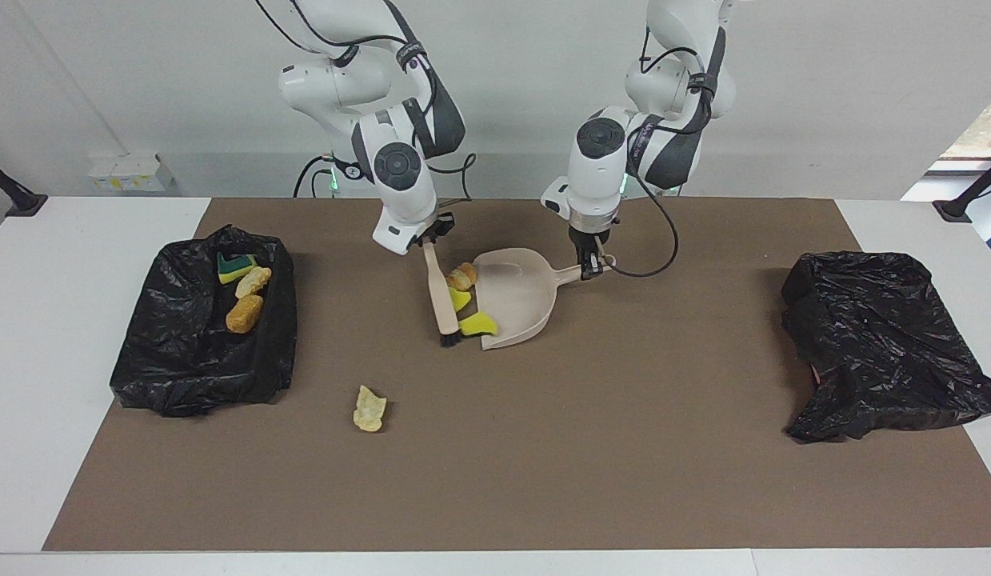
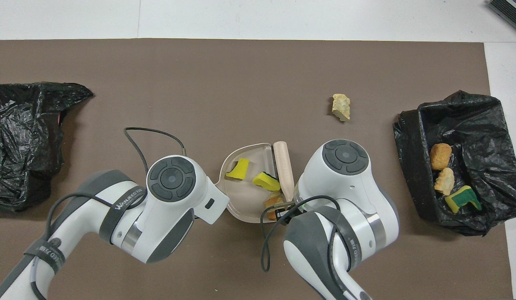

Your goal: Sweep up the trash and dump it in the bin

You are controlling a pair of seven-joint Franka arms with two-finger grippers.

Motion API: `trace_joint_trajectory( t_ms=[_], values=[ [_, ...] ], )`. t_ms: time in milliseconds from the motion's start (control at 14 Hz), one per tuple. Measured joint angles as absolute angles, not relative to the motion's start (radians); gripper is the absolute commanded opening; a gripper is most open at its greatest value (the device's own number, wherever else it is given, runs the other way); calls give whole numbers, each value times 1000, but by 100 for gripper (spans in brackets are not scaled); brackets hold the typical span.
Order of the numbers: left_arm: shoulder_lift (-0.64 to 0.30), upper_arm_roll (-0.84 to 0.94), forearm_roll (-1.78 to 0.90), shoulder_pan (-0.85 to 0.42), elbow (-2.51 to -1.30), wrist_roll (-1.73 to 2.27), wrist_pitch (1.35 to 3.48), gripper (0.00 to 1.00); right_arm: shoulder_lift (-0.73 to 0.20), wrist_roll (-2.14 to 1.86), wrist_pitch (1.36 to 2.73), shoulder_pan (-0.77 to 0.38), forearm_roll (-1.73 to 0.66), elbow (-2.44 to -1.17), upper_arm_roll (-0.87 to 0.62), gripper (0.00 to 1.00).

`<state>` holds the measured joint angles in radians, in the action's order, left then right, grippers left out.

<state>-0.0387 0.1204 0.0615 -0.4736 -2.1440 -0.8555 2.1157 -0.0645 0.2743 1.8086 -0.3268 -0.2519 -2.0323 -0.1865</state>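
The dustpan [image 1: 515, 296] is braced on the mat by the left gripper [image 1: 591, 268] pinching its handle, so the brush [image 1: 441, 300], clamped in the right gripper [image 1: 427, 240], presses three trash pieces [image 2: 264, 181] into it

A brown mat [image 1: 623, 448] covered the white table [image 1: 55, 336]. A crumpled black bag [image 1: 871, 344] lay on the mat toward the left arm's end. A white socket box [image 1: 127, 172] sat by the wall.
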Motion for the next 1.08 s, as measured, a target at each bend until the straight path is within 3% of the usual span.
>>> trace_joint_trajectory(
  t_ms=[502,788,1075],
  values=[
    [-39,120,61,-434,-2153,-855,2144,0,-65,274,1770,-316,-243,-1961,-185,0],
    [-41,120,61,-422,-2154,-853,2152,0,-68,274,1783,-310,-105,-1941,-183,0],
    [-40,121,61,-422,-2154,-839,2152,0,-130,209,1816,-187,22,-1858,-174,0]
  ],
)
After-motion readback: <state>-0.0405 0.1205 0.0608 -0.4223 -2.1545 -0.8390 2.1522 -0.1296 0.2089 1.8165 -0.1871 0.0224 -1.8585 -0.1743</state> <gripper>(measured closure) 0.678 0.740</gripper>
